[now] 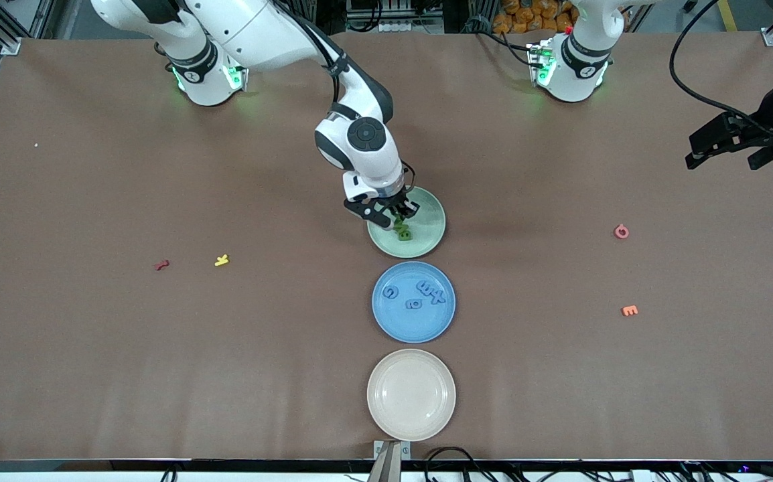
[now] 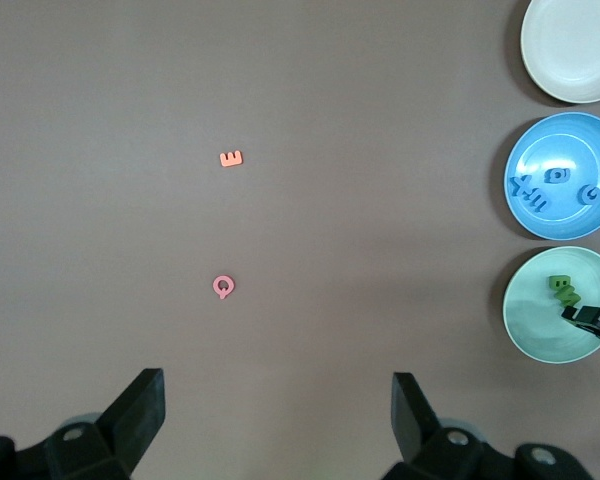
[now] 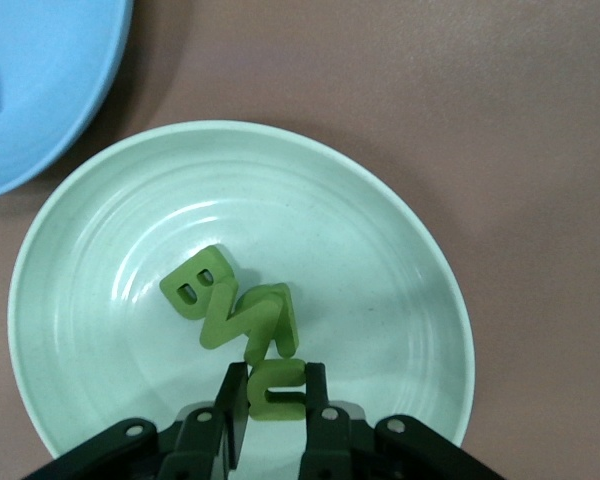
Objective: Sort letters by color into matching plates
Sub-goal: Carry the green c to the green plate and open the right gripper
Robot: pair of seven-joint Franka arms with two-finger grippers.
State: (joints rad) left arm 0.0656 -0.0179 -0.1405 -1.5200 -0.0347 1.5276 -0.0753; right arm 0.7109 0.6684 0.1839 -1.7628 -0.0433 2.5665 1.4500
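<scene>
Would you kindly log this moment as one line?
right gripper: shut on green letter over mint plate | left gripper: open, waiting | blue plate: blue letters

Left end effector (image 2: 278,420) open over table (image 2: 330,100), orange E (image 2: 232,158), pink Q (image 2: 223,287), cream plate (image 2: 570,45), blue plate (image 2: 565,150), green plate (image 2: 545,320)

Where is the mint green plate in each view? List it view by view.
Front view: mint green plate, farthest of the three stacked plates, under the right claw.
Left wrist view: at the picture's edge, beside the blue plate.
Right wrist view: fills the picture.
Shared landmark: the blue plate.
</scene>
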